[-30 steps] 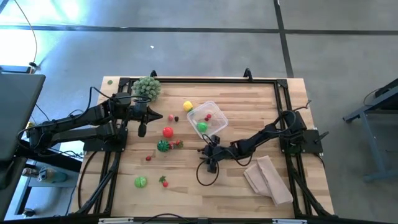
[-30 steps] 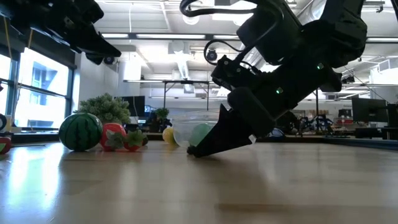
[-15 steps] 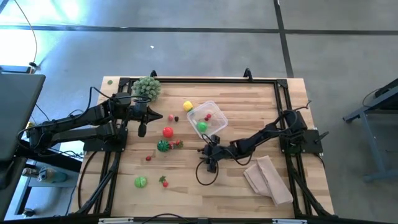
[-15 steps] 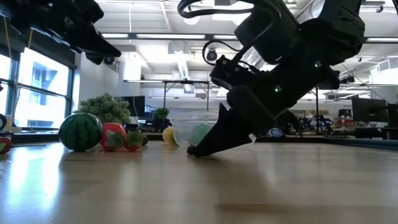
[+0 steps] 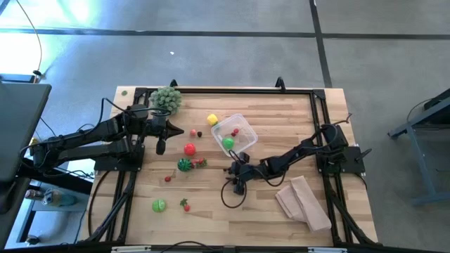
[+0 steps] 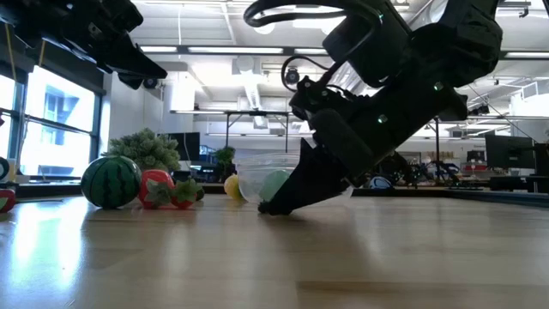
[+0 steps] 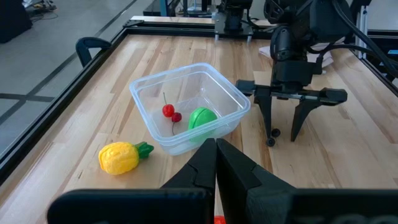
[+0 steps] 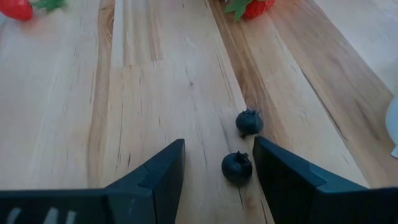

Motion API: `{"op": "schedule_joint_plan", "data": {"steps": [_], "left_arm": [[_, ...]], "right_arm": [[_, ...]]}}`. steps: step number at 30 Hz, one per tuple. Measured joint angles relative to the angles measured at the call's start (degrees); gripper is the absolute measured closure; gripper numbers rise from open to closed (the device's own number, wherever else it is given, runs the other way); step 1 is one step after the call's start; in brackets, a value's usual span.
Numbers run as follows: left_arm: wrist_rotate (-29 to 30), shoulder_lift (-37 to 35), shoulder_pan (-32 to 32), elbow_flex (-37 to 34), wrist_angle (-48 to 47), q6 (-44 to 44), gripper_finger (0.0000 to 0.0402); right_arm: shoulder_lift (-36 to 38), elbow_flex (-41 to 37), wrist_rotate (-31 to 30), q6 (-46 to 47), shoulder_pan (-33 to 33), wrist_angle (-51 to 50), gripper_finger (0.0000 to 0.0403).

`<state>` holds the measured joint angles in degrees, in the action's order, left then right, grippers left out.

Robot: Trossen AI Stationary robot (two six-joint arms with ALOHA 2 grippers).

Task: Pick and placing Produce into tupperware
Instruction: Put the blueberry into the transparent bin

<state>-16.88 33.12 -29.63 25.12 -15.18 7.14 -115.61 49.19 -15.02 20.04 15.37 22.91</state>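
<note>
The right gripper [image 8: 217, 163] hangs low over the wooden table [image 5: 281, 130], jaws spread wide and empty, two small dark berries [image 8: 237, 168] lying between its fingers. The clear plastic tupperware [image 5: 234, 135] sits just beside it, already holding a green fruit and red cherries. Best to centre on one berry — then close gently. The left gripper [image 7: 216, 163] is closed, waiting. Since a second ago, almost nothing has shifted.

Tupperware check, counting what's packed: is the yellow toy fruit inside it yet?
No, the yellow fruit lies on the table beside the tupperware.
</note>
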Motion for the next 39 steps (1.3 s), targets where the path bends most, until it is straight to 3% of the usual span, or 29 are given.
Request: {"op": "schedule_joint_plan", "data": {"steps": [11, 23, 39], "left_arm": [[0.0, 0.0, 0.02, 0.0, 0.0, 0.0, 0.0401], [0.01, 0.02, 0.02, 0.0, -0.01, 0.02, 0.0401], [0.0, 0.02, 0.02, 0.0, 0.0, 0.01, 0.0401]], "right_arm": [[0.11, 0.02, 0.08, -1.94, 0.03, -1.35, 0.0221], [4.42, -0.28, 1.13, -2.61, 0.0, -7.08, 0.0286], [4.52, -0.31, 1.96, -3.4, -1.33, -4.73, 0.0288]]}}
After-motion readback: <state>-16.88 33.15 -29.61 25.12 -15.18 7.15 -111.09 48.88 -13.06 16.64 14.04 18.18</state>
